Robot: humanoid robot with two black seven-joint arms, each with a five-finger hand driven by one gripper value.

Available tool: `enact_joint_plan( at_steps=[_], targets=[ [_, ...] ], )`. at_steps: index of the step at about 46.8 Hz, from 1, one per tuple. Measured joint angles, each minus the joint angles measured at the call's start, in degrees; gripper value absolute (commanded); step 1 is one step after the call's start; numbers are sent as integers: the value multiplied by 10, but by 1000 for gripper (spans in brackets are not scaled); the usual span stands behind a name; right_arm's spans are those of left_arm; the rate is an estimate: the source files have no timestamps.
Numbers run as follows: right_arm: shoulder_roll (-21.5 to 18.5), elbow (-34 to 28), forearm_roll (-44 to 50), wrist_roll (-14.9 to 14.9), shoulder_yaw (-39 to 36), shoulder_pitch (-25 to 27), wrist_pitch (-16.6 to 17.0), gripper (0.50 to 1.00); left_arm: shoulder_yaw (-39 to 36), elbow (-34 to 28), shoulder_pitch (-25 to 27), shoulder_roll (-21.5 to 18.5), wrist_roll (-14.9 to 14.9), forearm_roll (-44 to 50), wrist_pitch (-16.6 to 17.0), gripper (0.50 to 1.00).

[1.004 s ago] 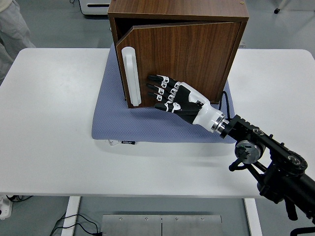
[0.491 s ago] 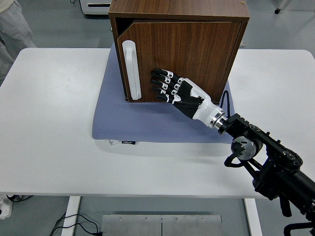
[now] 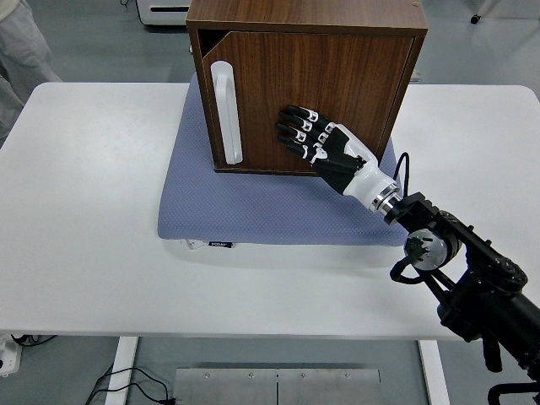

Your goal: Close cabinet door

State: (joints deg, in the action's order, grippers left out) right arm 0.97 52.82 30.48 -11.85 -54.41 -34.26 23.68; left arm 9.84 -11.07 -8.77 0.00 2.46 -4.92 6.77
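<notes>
- On the blue mat (image 3: 253, 211), cabinet door (image 3: 312, 101) stood shut, its top-left corner cut off.
- Right hand (image 3: 325, 145) pressed flat, fingers extended, gripping nothing.
- Best push: straight, nearer white handle (image 3: 226, 110).

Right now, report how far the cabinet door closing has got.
Done: the cabinet door lies flush with the cabinet, the opening at its upper left being only its cut-off corner. In hand: the right hand rests flat against the door panel, fingers extended, right of the white handle. Left: just withdraw.
</notes>
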Motion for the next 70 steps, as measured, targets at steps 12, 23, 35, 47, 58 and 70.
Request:
enact_joint_plan(
  at_steps=[12,23,35,47,58,70],
  targets=[
    [33,27,6,0,5,21,63,1000,0,0,0,0,0,0,0,1000],
    [93,76,6,0,5,50,98,1000,0,0,0,0,0,0,0,1000],
    [149,117,6,-5,-14,89,99,1000,0,0,0,0,0,0,0,1000],
    [165,147,5,-6,-86,165,97,1000,0,0,0,0,0,0,0,1000],
    [181,160,4,-5,-138,218,99,1000,0,0,0,0,0,0,0,1000],
    [197,168,0,-6,-185,269,103,1000,0,0,0,0,0,0,0,1000]
  ],
)
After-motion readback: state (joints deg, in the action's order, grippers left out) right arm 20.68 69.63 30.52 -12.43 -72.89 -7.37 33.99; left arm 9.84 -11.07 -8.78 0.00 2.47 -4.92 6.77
